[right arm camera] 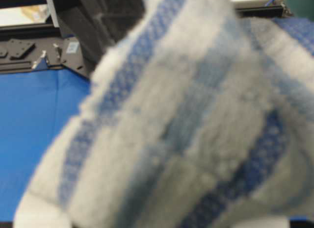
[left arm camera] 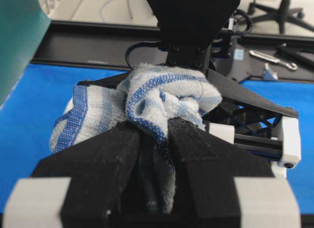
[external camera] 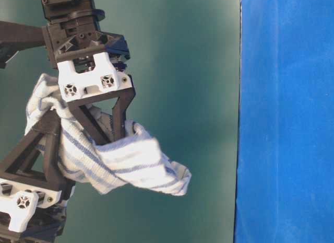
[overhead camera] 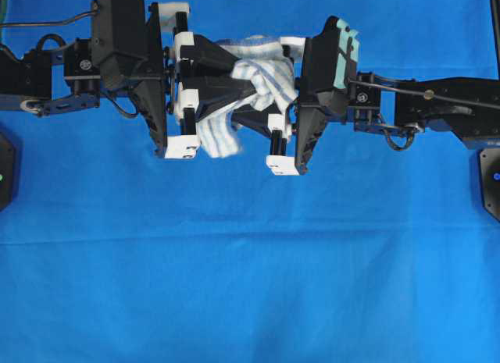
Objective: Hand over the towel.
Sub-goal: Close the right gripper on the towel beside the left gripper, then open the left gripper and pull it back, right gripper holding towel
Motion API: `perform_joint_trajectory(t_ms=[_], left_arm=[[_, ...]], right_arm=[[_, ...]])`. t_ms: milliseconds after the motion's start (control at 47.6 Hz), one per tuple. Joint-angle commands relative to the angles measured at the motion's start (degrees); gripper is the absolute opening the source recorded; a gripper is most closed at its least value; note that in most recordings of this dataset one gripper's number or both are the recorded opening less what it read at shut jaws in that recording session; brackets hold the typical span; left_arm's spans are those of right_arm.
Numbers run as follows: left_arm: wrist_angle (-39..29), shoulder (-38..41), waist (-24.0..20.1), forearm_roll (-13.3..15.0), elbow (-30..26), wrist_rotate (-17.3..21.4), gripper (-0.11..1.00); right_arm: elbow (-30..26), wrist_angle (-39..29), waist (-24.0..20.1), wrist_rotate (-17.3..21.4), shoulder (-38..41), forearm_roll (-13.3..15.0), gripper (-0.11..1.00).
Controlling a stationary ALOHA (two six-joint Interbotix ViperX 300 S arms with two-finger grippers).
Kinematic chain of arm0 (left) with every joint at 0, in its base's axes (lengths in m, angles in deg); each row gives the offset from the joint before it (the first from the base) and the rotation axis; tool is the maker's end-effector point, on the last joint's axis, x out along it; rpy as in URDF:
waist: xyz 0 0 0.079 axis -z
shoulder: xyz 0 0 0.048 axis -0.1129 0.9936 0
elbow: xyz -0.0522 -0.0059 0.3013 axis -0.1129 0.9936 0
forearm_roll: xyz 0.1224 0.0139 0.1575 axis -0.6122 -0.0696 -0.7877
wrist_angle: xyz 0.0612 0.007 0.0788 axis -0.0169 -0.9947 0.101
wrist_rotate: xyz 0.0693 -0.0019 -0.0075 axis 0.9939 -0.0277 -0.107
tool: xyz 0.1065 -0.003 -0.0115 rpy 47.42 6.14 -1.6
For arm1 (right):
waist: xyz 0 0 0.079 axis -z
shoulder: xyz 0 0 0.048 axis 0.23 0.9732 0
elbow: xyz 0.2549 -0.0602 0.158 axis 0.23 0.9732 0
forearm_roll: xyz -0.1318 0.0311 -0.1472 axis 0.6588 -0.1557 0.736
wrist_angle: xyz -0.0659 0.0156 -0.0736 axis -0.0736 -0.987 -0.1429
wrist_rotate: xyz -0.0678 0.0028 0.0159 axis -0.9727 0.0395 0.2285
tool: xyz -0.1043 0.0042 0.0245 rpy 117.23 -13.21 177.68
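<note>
The towel (overhead camera: 262, 70), white with blue and grey stripes, hangs bunched in the air between my two grippers above the blue sheet. My left gripper (overhead camera: 246, 76) reaches in from the left and is shut on it. In the left wrist view its two black fingers pinch a fold of the towel (left arm camera: 162, 98) at the left gripper (left arm camera: 159, 127). My right gripper (overhead camera: 248, 105) comes in from the right with its fingers partly closed on the same cloth. A loose end of the towel (external camera: 130, 164) droops below both. The towel (right arm camera: 186, 120) fills the right wrist view and hides the right fingers there.
A plain blue sheet (overhead camera: 250, 285) covers the whole table. Black arm bases sit at the left edge (overhead camera: 4, 168) and the right edge (overhead camera: 491, 179). A black frame rail (left arm camera: 98, 44) runs behind the table, and a green wall (external camera: 182, 55) stands at one side.
</note>
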Motion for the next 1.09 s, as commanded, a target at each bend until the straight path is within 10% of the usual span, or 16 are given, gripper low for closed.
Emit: perform_joint_trajectory(t_ms=[0, 399, 714, 1071], left_arm=[[0.79, -0.35, 0.18, 0.00, -1.05, 0.18, 0.09], [0.88, 0.18, 0.18, 0.00, -1.14, -0.18, 0.10], [2.99, -2.20, 0.18, 0.09, 1.41, -0.35, 0.90], [4.66, -12.92, 0.18, 0.09, 10.81, -0.26, 0.93]], right_arm=[[-1.32, -0.35, 0.09, -0.09, -0.62, 0.09, 0.10], [-0.79, -0.79, 0.09, -0.09, -1.93, 0.09, 0.10], [2.46, -1.67, 0.09, 0.00, -6.42, 0.09, 0.10], [11.60, -2.37, 0.09, 0.35, -16.79, 0.09, 0.10]])
